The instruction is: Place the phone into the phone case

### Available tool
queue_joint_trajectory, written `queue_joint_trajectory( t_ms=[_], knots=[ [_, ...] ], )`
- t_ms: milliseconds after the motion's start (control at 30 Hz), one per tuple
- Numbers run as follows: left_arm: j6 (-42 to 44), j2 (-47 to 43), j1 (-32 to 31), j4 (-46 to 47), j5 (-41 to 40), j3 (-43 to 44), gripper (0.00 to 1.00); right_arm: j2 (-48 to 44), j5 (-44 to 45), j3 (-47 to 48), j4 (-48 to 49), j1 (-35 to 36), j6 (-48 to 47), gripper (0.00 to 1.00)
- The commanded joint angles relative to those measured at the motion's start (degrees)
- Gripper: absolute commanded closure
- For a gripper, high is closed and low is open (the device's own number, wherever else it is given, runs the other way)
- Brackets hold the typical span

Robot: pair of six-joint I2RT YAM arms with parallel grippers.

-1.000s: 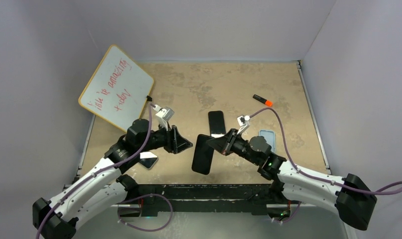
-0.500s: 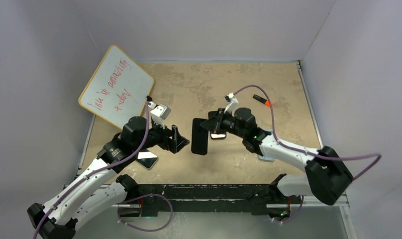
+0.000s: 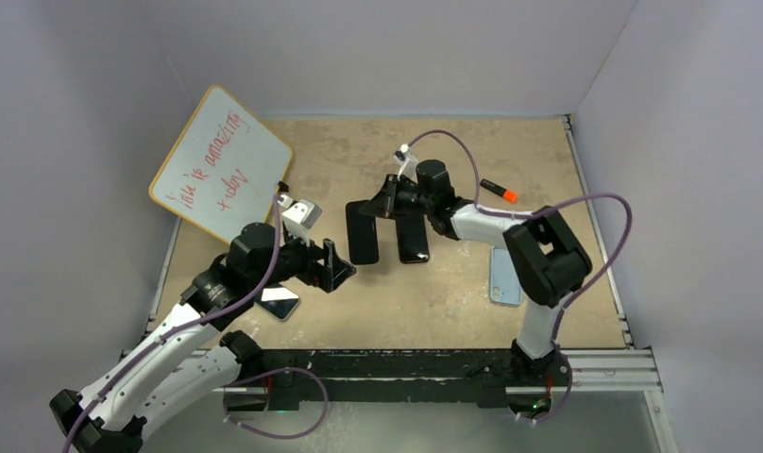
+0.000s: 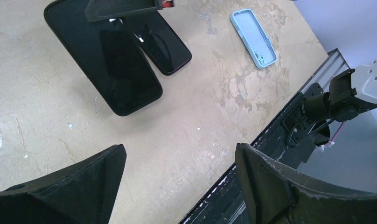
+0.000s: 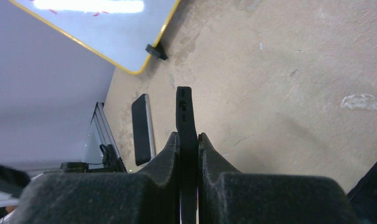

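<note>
My right gripper [image 3: 382, 208] is shut on a black phone case [image 3: 363, 233] and holds it by one end above the table, left of a black phone [image 3: 413, 236] lying flat. The right wrist view shows the case edge-on [image 5: 185, 112] between the shut fingers [image 5: 188, 135]. Whether a phone sits in it I cannot tell. My left gripper [image 3: 338, 267] is open and empty, just near-left of the held case. The left wrist view shows the case [image 4: 116, 65], the phone [image 4: 163, 44] and a light blue case [image 4: 260, 38] beyond the open gripper [image 4: 179, 158].
The light blue case [image 3: 506, 276] lies at the right. Another phone [image 3: 281, 304] lies under the left arm, also in the right wrist view [image 5: 142, 128]. A whiteboard [image 3: 222, 165] leans at the back left. A marker [image 3: 499, 190] lies far right. The black rail [image 3: 406, 363] runs along the near edge.
The right gripper has carried the black case away from the near edge, farther back and left, to beside the flat black phone. The left gripper has shifted only slightly.
</note>
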Motion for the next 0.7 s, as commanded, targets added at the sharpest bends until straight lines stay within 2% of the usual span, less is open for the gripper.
queue_joint_trajectory(
  t_ms=[0,67,133,200,267,333,667],
  knots=[
    [-0.6,-1.1,0.0,0.7,-0.8,1.2,0.09,6.5,-6.3,6.6,2.3,-1.1,0.1,1.00],
    [-0.6,-1.1,0.0,0.5,-0.9,1.3,0.09,9.9,-6.5,8.5,2.4,-1.7,0.7,1.00],
    [-0.8,-0.8,0.0,0.7,-1.3,1.1,0.09,12.3,-6.8,10.3,2.1,-2.4,1.1,0.96],
    [-0.9,-0.1,0.0,0.7,-1.6,1.2,0.09,14.5,-6.4,12.3,-0.3,-3.2,-0.1,0.89],
    [-0.7,0.9,0.0,0.3,-1.6,1.5,0.09,16.1,-5.0,14.9,-5.5,-4.0,-2.8,0.74],
    [-0.6,1.6,0.0,-0.1,-1.4,1.8,0.08,16.9,-3.4,17.3,-10.6,-4.4,-5.6,0.63],
    [-1.4,3.0,0.0,-1.6,-5.7,1.9,0.06,14.2,6.1,22.7,-25.1,-5.4,-12.4,0.36]
  ],
)
